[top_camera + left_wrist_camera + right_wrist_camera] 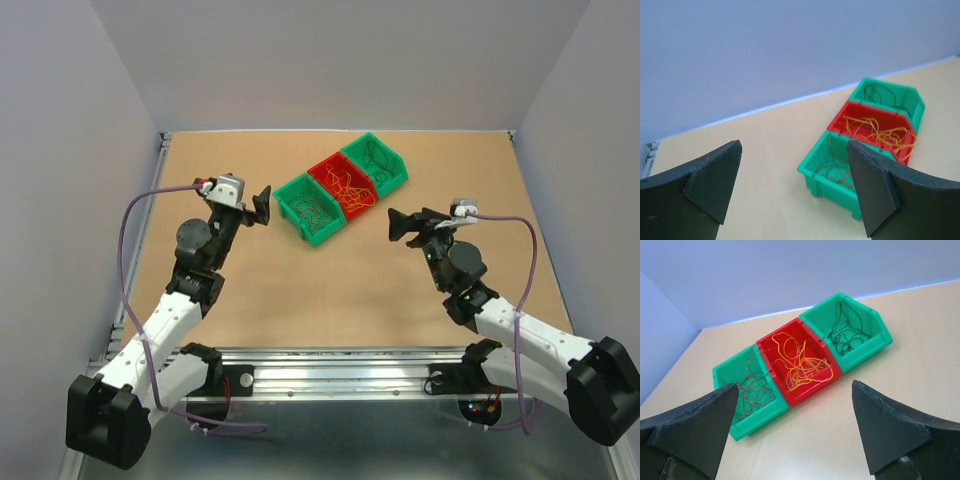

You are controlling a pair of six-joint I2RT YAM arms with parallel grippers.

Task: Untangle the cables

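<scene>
The cables lie sorted in three small bins set in a diagonal row. Thin orange-yellow cables (pixel 800 364) curl in the red bin (pixel 812 390). Reddish-brown strands (pixel 752 390) fill the left green bin (pixel 760 422), and dark strands (pixel 845 332) lie in the right green bin (pixel 867 351). My left gripper (pixel 262 207) hovers open just left of the row, nothing between its fingers (pixel 715 185). To the right of the bins, my right gripper (pixel 400 225) is open and empty too, its fingers (pixel 890 432) spread wide above bare table.
The bins stand on a tan tabletop (pixel 330 290) enclosed by pale walls on three sides. A metal rail (pixel 330 375) runs along the near edge between the arm bases. Thick purple cables (pixel 125 260) loop along both arms.
</scene>
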